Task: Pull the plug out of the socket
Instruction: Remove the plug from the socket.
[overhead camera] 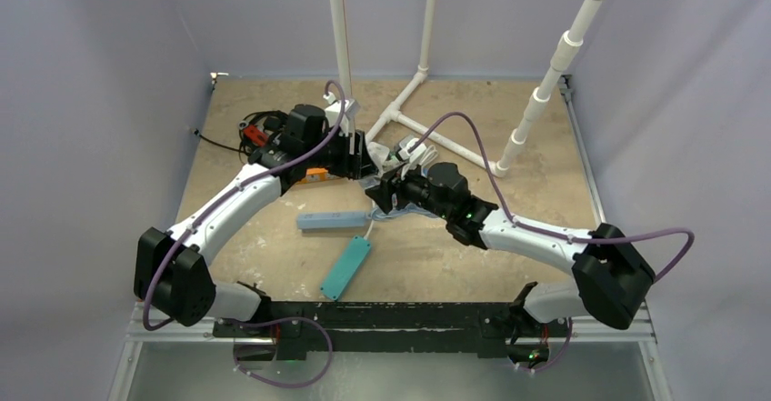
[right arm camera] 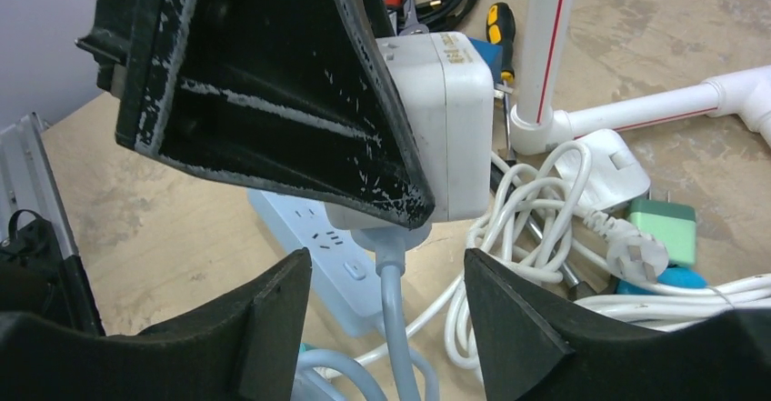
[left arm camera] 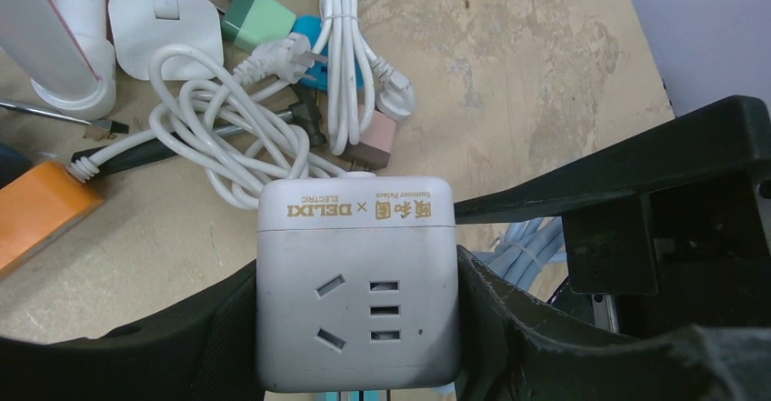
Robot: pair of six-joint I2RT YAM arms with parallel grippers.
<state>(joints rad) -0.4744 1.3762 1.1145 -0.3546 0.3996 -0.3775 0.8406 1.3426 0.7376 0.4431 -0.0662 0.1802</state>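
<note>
My left gripper (left arm camera: 356,328) is shut on a white cube socket (left arm camera: 356,283) marked DELIXI and holds it off the table. In the right wrist view the socket (right arm camera: 459,110) shows behind the left gripper's black finger. A pale blue-grey plug (right arm camera: 386,235) is seated in the socket's lower face, and its cord (right arm camera: 395,328) hangs down. My right gripper (right arm camera: 386,319) is open just below the plug. The cord runs between the fingers (right arm camera: 273,328), which do not touch it. In the top view both grippers, left (overhead camera: 359,160) and right (overhead camera: 382,192), meet at the table's middle.
A pile of white cables (left arm camera: 227,128), chargers and loose plugs lies beyond the socket. A white PVC post (right arm camera: 545,55) and pipe frame (overhead camera: 409,110) stand behind. A pale blue power strip (overhead camera: 332,220) and a teal one (overhead camera: 345,267) lie nearer the arm bases.
</note>
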